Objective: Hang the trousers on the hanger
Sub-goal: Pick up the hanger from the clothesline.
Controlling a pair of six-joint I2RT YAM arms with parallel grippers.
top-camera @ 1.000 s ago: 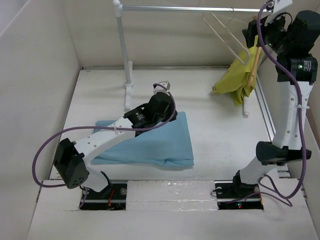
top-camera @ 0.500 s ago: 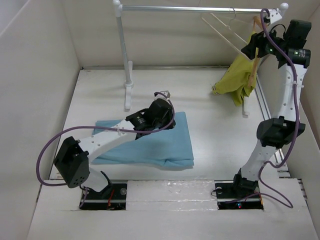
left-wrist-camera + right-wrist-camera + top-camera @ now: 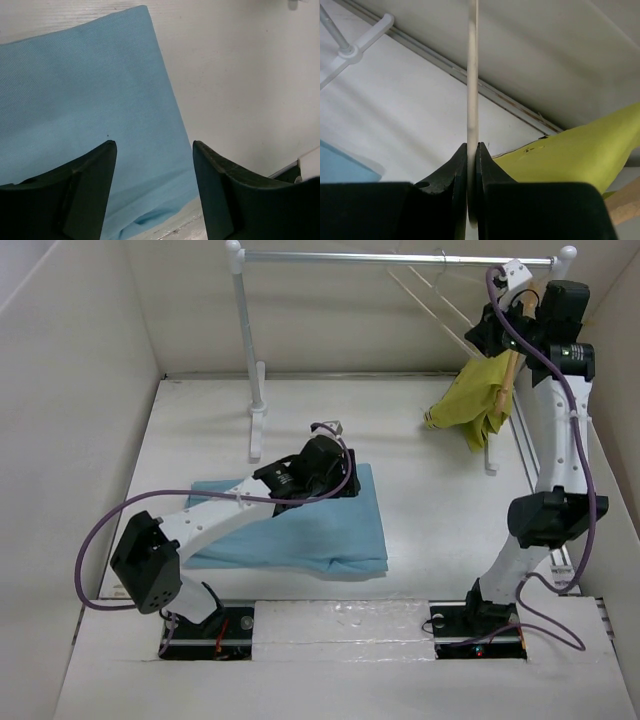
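Note:
The light blue trousers lie folded flat on the table, and they fill the left of the left wrist view. My left gripper hovers over their far right corner. It is open with nothing between its fingers. The thin cream-white hanger hangs from the rail at the back right. My right gripper is raised to it and shut on one of its thin bars, which runs straight up between the jaws.
A white rack with a metal rail and post stands at the back. A yellow-green garment hangs on a tan wooden hanger just right of my right gripper. White walls enclose the table.
My left gripper has opened above the trousers. The right arm has swung left along the rail and its gripper has shut on the hanger's bar.

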